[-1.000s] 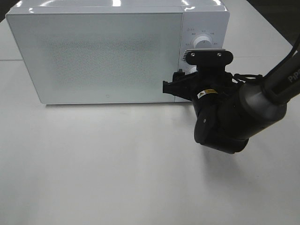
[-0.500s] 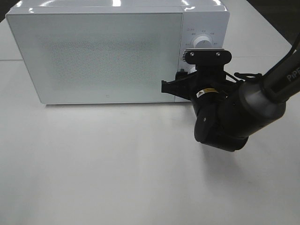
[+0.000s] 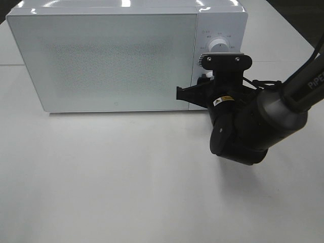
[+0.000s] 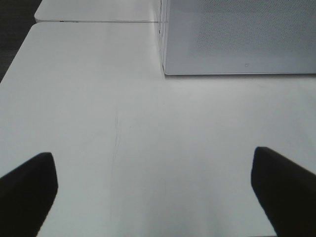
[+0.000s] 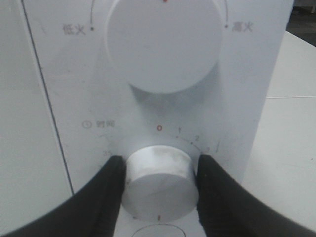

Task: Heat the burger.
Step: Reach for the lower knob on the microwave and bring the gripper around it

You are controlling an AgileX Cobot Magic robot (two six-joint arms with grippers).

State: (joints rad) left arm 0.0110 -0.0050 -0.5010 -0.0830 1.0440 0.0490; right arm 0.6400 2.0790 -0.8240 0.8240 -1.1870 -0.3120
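The burger is out of view; the white microwave [image 3: 111, 55] stands with its door shut and its frosted front shows nothing inside. My right gripper [image 5: 159, 170] is at the control panel, shut on the lower timer knob [image 5: 159, 185], with one black finger [image 5: 111, 190] pressed against each side of it. In the exterior high view the right gripper [image 3: 203, 85] sits mostly under its own wrist and camera mount. My left gripper [image 4: 155, 182] is open over bare table with nothing between its fingertips [image 4: 29, 185].
The upper power knob [image 5: 163, 44] sits just above the timer knob. The microwave [image 4: 237, 39] lies ahead of the left gripper at the far side of the white table [image 3: 126, 177]. A table seam [image 4: 98, 21] runs behind it.
The right gripper's fingers have narrowed onto the timer knob. The right arm has barely shifted, and the microwave has not moved.
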